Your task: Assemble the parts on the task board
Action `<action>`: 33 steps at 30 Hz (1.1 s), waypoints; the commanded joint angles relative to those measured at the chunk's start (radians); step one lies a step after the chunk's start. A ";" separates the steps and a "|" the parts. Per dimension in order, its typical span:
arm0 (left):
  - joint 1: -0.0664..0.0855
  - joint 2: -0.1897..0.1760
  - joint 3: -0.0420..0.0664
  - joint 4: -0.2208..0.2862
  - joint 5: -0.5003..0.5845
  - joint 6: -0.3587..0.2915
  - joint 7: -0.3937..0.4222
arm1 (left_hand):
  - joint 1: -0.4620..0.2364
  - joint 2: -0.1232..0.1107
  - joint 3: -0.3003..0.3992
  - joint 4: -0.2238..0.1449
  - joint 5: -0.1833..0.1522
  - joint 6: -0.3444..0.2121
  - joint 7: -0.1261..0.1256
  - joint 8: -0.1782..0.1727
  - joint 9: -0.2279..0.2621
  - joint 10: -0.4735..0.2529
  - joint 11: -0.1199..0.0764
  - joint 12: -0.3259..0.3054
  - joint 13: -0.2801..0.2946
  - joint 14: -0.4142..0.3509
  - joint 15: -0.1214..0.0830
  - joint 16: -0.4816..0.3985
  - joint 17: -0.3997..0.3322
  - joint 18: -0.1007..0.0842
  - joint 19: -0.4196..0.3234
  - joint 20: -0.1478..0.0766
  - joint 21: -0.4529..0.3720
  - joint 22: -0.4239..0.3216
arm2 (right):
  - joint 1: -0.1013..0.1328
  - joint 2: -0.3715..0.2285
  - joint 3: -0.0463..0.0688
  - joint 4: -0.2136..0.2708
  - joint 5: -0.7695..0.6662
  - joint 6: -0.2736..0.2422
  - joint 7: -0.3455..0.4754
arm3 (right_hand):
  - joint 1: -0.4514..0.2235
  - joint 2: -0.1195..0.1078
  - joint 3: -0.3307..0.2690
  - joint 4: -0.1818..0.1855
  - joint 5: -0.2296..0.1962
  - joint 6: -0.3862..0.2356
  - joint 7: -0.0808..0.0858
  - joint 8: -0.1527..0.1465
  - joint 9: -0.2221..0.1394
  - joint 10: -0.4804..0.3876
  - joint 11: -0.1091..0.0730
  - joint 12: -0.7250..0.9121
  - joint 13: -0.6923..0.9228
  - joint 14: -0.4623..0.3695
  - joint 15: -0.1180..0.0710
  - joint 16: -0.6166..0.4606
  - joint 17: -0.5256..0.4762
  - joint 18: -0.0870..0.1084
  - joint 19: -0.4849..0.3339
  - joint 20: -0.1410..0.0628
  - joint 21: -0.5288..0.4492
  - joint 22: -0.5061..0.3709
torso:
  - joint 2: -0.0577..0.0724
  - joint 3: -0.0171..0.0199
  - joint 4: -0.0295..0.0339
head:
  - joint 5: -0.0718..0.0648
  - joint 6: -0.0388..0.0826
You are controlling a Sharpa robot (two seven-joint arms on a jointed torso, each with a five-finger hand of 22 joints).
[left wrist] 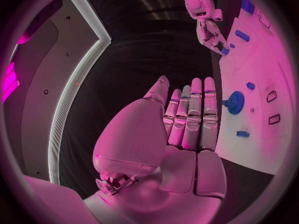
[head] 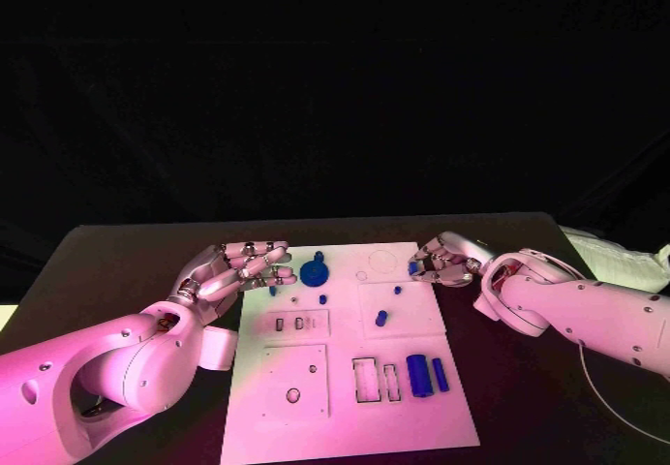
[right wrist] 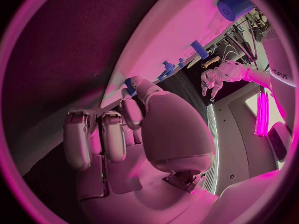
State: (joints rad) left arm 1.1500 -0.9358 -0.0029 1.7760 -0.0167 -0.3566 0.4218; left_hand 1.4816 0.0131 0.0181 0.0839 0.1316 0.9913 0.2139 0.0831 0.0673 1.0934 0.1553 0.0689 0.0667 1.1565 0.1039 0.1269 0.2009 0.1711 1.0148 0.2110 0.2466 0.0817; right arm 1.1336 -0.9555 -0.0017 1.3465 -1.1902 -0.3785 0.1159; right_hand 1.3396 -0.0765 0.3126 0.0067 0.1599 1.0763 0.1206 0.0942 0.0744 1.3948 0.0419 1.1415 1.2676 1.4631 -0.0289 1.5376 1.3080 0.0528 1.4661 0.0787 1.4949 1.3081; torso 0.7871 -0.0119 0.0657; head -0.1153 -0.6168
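Black table (head: 139, 252) around white task board (head: 350, 407)

the task board (head: 419, 407) is white — laid on a black tabletop (head: 126, 262). the gear (head: 315, 272), the peg (head: 381, 317) and the two cylinders (head: 427, 373) are blue. both arms are white, with silver hands — the left hand (head: 230, 273) and the right hand (head: 449, 260).

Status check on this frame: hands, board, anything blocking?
Left hand open, fingers extended at the task board's far left corner. Right hand pinching a small blue part at the far right edge. Blue gear lies on the board; nothing blocking.
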 commanded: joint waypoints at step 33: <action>0.000 0.006 0.000 -0.018 0.017 0.023 -0.006 | 0.003 -0.001 0.002 -0.012 -0.004 0.003 0.003 -0.006 -0.001 -0.004 0.004 -0.006 -0.002 0.007 0.002 -0.009 0.002 0.012 0.005 0.001 -0.005 -0.002 | 0.038 0.080 0.005 0.240 -0.146 -0.057 -0.223 | -0.090 0.003 -0.009 0.023 0.076 0.079 -0.028 0.012 0.016 0.030 -0.032 0.027 0.030 0.100 -0.028 0.014 0.225 -0.020 0.033 -0.027 0.012 0.109 | -0.002 -0.0014 0.0007 | 0.034 -0.013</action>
State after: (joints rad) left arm 1.1498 -0.9318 -0.0030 1.7582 -0.0051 -0.3543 0.4115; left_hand 1.4816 0.0131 0.0180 0.0784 0.1316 0.9912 0.2139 0.0831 0.0672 1.0934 0.1553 0.0689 0.0660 1.1565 0.1039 0.1229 0.2023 0.1711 1.0148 0.2110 0.2466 0.0811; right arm 1.1728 -0.8798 0.0030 1.5796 -1.2354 -0.4349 -0.0479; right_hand 1.2602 -0.0714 0.3063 0.0264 0.2393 1.1400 0.1030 0.1027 0.0896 1.4251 0.0153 1.1726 1.2966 1.4631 -0.0502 1.5474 1.3076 0.0531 1.4644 0.0591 1.5025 1.3077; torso 0.7847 -0.0133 0.0667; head -0.0875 -0.6271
